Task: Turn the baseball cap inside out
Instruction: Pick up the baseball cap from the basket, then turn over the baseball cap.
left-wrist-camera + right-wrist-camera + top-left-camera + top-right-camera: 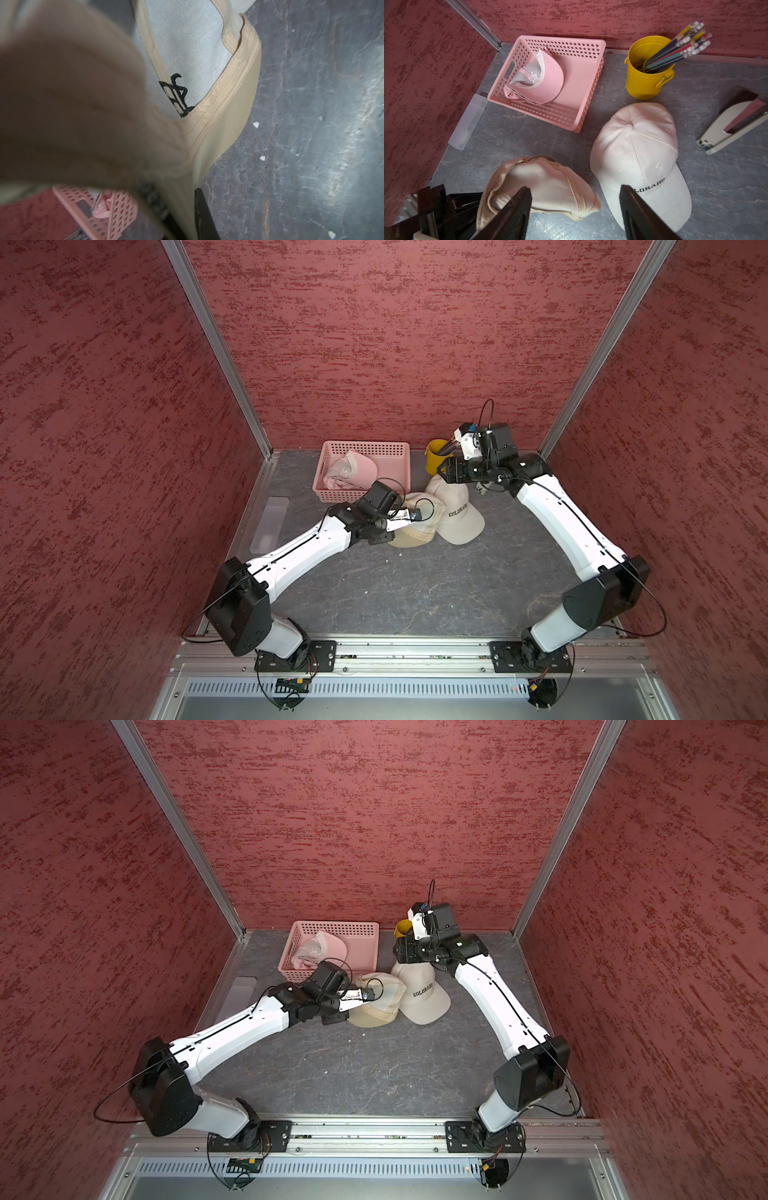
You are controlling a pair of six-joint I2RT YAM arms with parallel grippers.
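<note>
Your left arm is low and clamped; your right arm is raised with its jaws apart.

Your left arm runs from its base at the near rail forward and inward, elbow bent, forearm nearly level. Its wrist turns the left gripper toward the middle, and that gripper is closed tight on the tan cap. In the left wrist view, one dark finger shows sharply and the other is blurred behind cloth. Your right arm rises from its base, leans forward and inward, and bends at the wrist so the right gripper points down and back toward your left one. Its two black fingers stand wide apart and hold nothing. The grippers are near each other but not touching.
</note>
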